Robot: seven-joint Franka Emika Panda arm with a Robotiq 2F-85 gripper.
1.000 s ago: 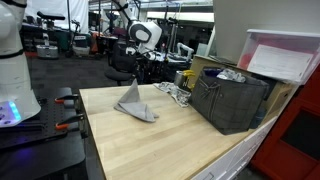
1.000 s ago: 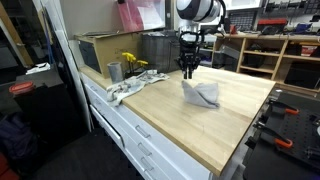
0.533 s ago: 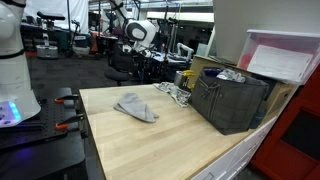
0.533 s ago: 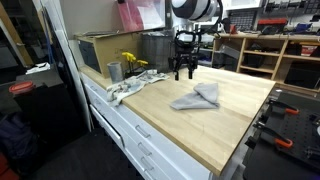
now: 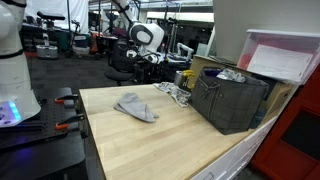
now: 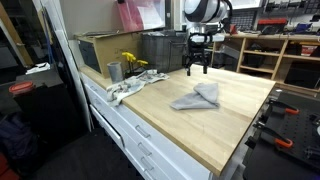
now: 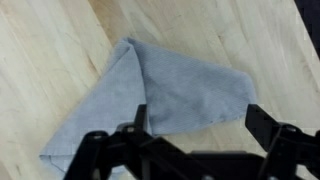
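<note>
Claw: we see the claw [image 5: 149, 60] hanging above the worktop [image 5: 170, 142] with its jaws spread wide. In the other outside view the claw [image 6: 197, 68] points straight down.
Fingers: in the wrist view we find the two dark fingers [image 7: 265, 128] well apart at the lower edge, with the cloth showing between them.
Cloth: the grey cloth [image 5: 136, 107] lies crumpled and flat on the worktop, near its middle. It is clear of the claw and below it. In the wrist view the cloth [image 7: 175, 92] is folded into a rough triangle with one corner pointing up.
Cloth, second look: in an exterior view we see the cloth [image 6: 197, 98] on bare wood, well apart from the worktop's edges.
Crate: a dark crate [image 5: 232, 102] stands on the worktop, well apart from the cloth.
Rags: pale rags [image 6: 125, 88] lie at the worktop's edge.
Cup: a metal cup [image 6: 114, 71] stands just beside the rags.
</note>
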